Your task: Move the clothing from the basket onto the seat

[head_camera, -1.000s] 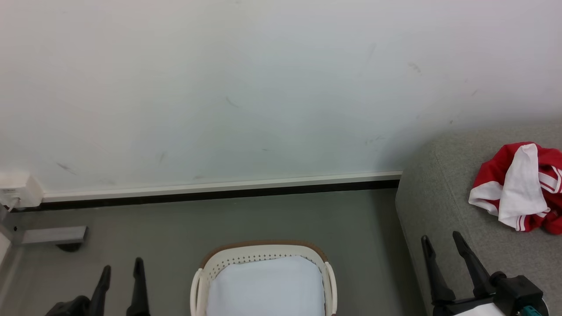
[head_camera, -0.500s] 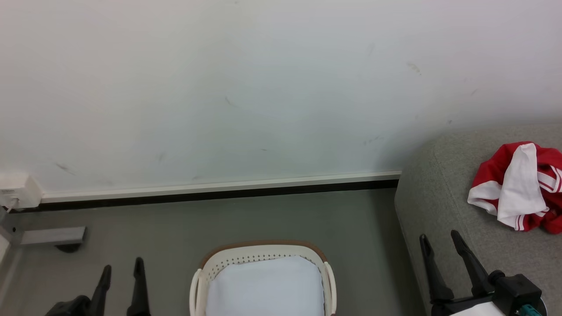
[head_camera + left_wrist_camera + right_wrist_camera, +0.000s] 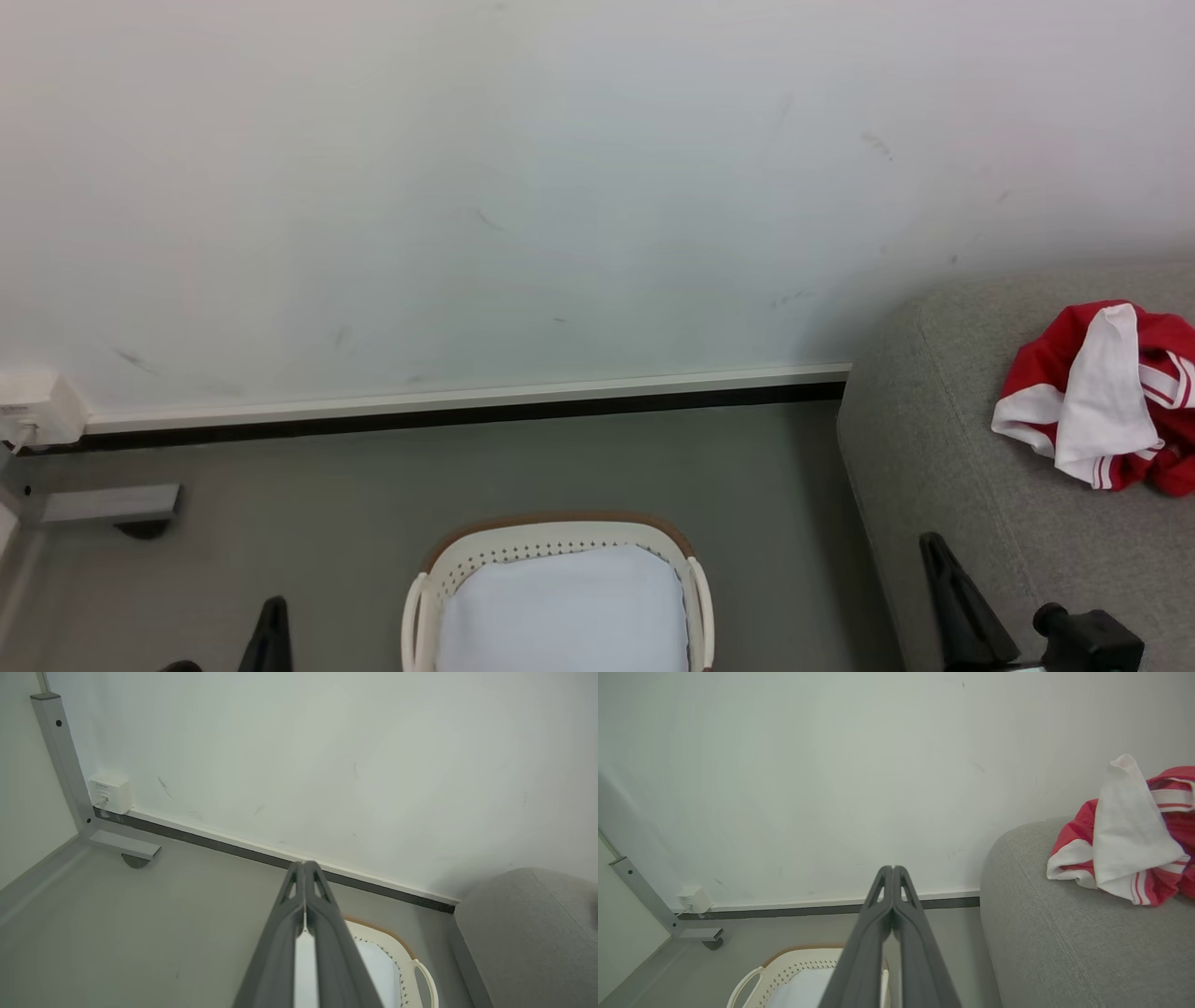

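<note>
The red and white clothing [image 3: 1092, 401] lies crumpled on the grey seat [image 3: 934, 448] at the right, a white panel draped over its top; it is also in the right wrist view [image 3: 1125, 835]. The white basket [image 3: 560, 537] with its brown rim stands on the floor at bottom centre, with a white cloth lying in it. My left gripper [image 3: 274, 605] sits low at the left of the basket, shut with nothing in it [image 3: 304, 864]. My right gripper [image 3: 930, 543] is shut beside the seat's front corner [image 3: 893, 868], holding nothing.
A pale wall with a white and black baseboard [image 3: 467, 403] runs behind the basket. A white socket box [image 3: 33, 411] and a grey metal foot [image 3: 107, 504] sit at the far left. Grey floor [image 3: 560, 457] lies between the basket and the wall.
Both grippers have gone from open to shut and have sunk lower in the head view. The clothing, basket and seat stay where they were.
</note>
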Controlling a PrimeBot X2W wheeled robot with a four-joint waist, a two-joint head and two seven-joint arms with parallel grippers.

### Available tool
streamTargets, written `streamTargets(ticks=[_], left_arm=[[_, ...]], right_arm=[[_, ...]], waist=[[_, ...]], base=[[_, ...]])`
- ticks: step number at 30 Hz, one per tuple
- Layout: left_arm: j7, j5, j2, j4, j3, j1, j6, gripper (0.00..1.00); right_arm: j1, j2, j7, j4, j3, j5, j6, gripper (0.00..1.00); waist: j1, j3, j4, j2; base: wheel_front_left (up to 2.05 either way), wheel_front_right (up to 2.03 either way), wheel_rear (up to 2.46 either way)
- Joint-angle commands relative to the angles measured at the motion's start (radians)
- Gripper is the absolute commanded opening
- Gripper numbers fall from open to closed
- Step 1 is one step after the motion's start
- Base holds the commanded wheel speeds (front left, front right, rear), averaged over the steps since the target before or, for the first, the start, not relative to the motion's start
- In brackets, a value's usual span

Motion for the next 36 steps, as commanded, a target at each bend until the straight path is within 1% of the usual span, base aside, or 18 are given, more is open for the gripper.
streamTargets(ticks=[1,17,36], left_arm=[[0.015,-0.044,0.007,-0.012,0.006,-0.022,-0.001,0.0],[0.084,-0.325,0.01,-0.049,-0.008,-0.034,-0.003,0.0],[0.156,-0.594,0.014,-0.077,-0.014,-0.051,-0.005,0.0]], right_arm=[[-0.015,-0.004,0.006,-0.017,-0.01,0.045,0.0,0.0],[-0.026,-0.007,0.075,-0.027,-0.059,0.311,0.0,0.0],[-0.037,-0.007,0.144,-0.038,-0.11,0.567,-0.001,0.0]], waist=[[0.0,0.0,0.001,-0.0001],[0.0,0.004,0.005,-0.0001],[0.0,0.009,0.011,-0.0001]], base=[[0.0,0.0,0.0],[0.0,0.0,0.0],[0.0,0.0,0.0]])
